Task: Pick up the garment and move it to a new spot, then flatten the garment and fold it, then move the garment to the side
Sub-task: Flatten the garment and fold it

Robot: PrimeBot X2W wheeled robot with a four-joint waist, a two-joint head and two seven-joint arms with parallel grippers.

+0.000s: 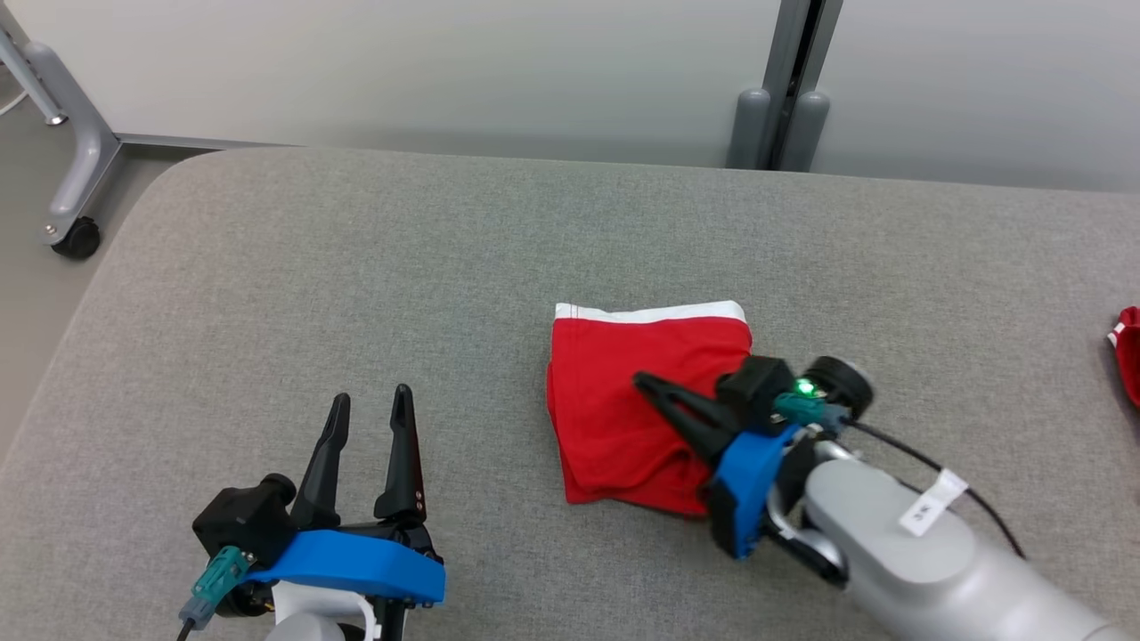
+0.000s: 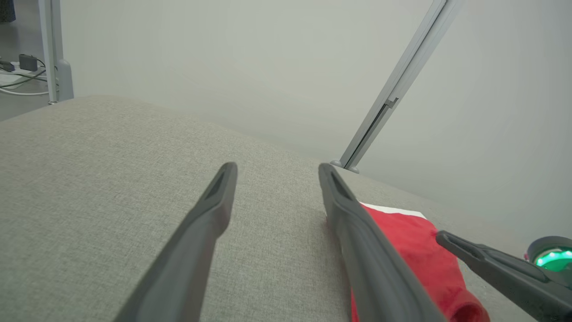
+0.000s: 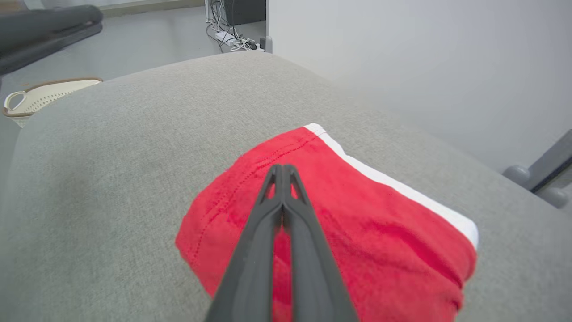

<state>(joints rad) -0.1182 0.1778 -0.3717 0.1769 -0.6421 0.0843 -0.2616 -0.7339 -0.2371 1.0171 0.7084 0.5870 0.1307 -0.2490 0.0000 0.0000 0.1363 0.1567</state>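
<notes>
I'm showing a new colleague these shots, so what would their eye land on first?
The bright red garment with a white waistband, folded near the middle of the grey table, stands out at once. The right gripper reaches over it with its fingers shut, a green light glowing at its wrist. The left gripper sits open at the lower left, apart from the cloth.

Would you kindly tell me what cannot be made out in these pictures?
- Head view: the right gripper and arm hide the folded red garment's near right corner.
- Head view: another red cloth, cut off by the right edge.
- Left wrist view: a left gripper finger hides the garment's edge.
</notes>
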